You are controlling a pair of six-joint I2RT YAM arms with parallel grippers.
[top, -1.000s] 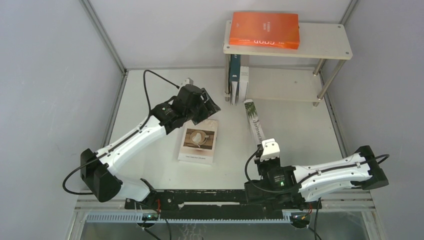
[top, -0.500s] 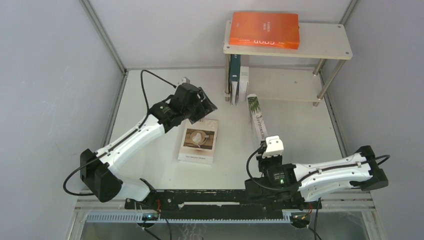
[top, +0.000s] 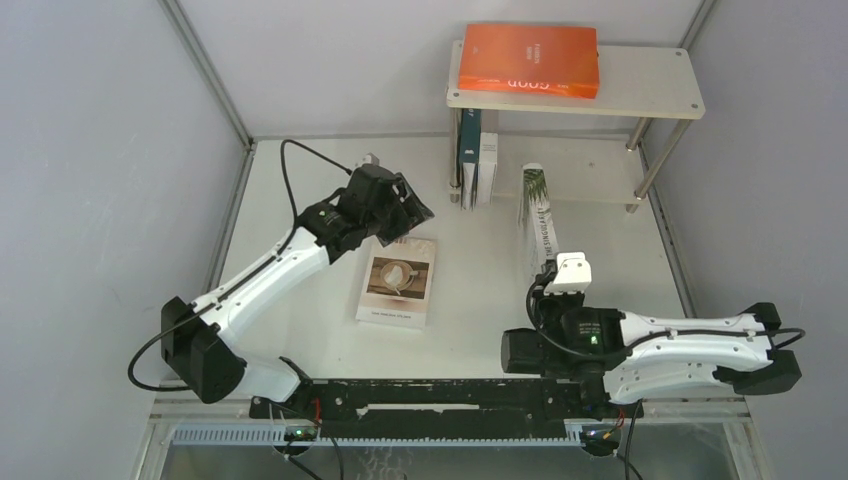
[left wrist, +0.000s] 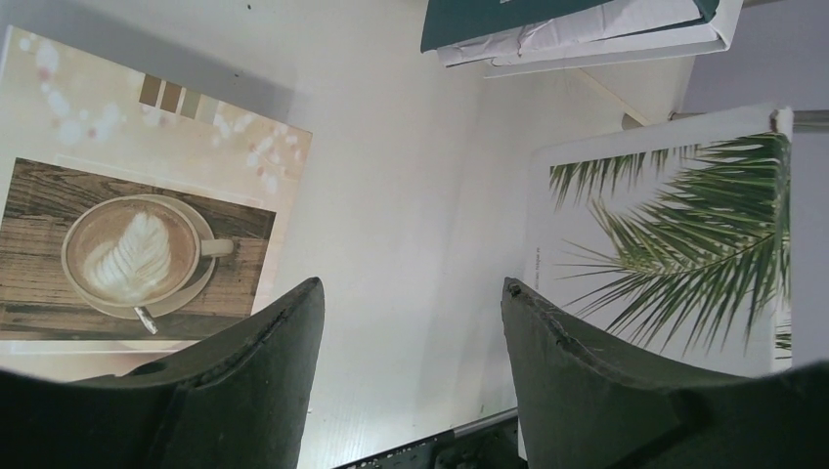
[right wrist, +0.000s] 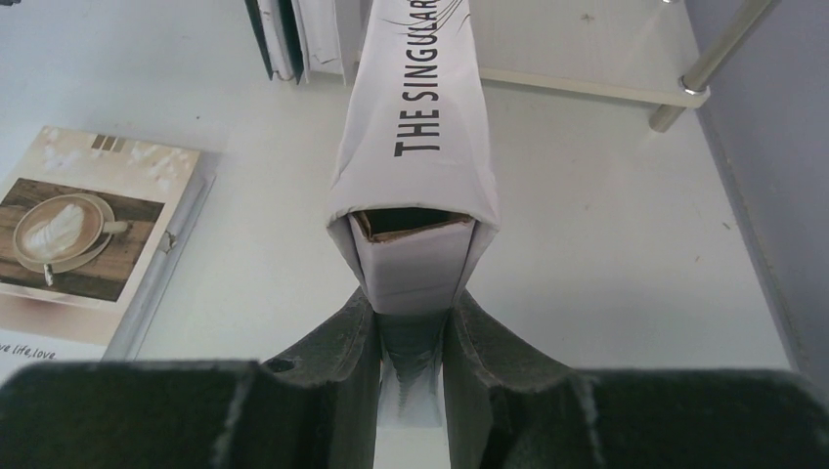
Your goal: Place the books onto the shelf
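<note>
My right gripper (top: 557,272) (right wrist: 413,305) is shut on the near end of the white palm-leaf book (top: 538,212) (right wrist: 420,117). The book stands on edge, spine up, pointing at the shelf's (top: 650,92) lower board. The orange book (top: 527,58) lies flat on the top board. The dark teal book (top: 467,158) and the grey-white book (top: 487,162) stand upright at the lower level's left end. The coffee-cup book (top: 397,282) (left wrist: 127,244) lies flat on the table. My left gripper (top: 405,210) (left wrist: 411,293) hovers open over the table between that book and the palm-leaf cover (left wrist: 665,225).
Grey walls close in the table on the left, back and right. The shelf's shiny legs (right wrist: 714,63) stand at the right. To the right of the two standing books, the lower board (top: 590,180) shows bare surface.
My right arm has carried the palm-leaf book to the right and farther back, its far end now at the lower board. The left gripper shifted slightly and stayed open.
</note>
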